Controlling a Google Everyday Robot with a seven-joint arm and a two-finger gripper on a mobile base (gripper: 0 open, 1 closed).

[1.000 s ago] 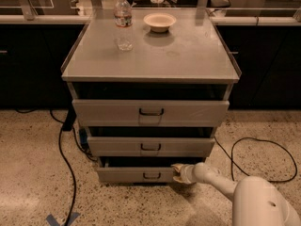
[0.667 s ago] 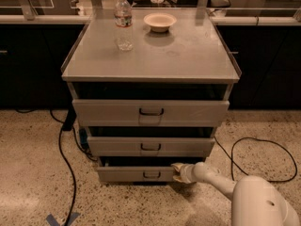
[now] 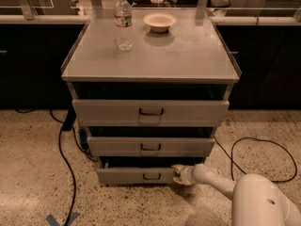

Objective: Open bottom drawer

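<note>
The grey metal cabinet has three drawers. The bottom drawer (image 3: 131, 175) has the slimmest front and a small dark handle (image 3: 151, 176) at its centre. It stands a little out from the cabinet, with a dark gap above its front. My gripper (image 3: 178, 174) is at the right end of this drawer's front, right of the handle, at the end of my white arm (image 3: 214, 181). The fingers lie at the drawer's front, between the handle and the right edge.
A water bottle (image 3: 123, 21) and a small bowl (image 3: 160, 21) stand on the cabinet top (image 3: 150, 55). The middle drawer (image 3: 150, 146) and top drawer (image 3: 150, 112) are above. Black cables (image 3: 63, 149) lie on the floor at left and right. Dark counters stand behind.
</note>
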